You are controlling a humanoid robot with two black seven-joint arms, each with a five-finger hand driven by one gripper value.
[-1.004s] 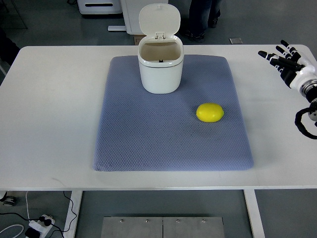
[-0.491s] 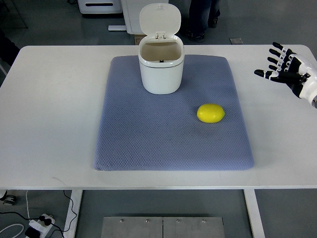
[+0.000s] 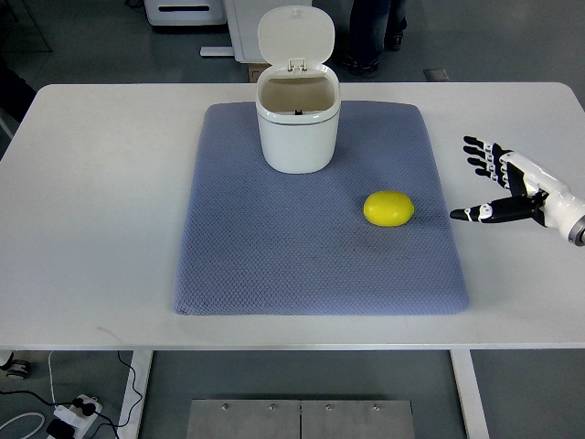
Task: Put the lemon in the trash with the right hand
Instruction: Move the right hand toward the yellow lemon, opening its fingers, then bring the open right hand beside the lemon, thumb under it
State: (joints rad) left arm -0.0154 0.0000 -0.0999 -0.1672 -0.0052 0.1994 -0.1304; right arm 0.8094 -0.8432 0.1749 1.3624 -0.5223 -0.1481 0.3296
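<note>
White table (image 3: 101, 183) runs nearly edge to edge of the view; bare margins lie to the left and right of the blue-grey mat (image 3: 274, 247), the left margin wider; the mat's near edge stops short of the table's front edge.

Right hand (image 3: 512, 187) comes in from the right edge over the bare strip right of the mat; fingers spread wide and holding nothing, thumb (image 3: 480, 212) stretched toward the mat's right border; open table surface separates fingertips from mat.

Lemon (image 3: 388, 208) lies on the mat's right half, near its right edge, between bin and hand but touching neither (clear mat on all sides); a smooth bright-yellow oval with a soft sheen on top.

Trash bin (image 3: 297, 128) stands upright at the mat's far centre; white glossy plastic, rounded-square body; hinged lid (image 3: 294, 37) tipped back and standing open, pale interior visible.

Mat has a fine quilted weave and rounded, slightly puffed corners; table top is flat, matte white.
</note>
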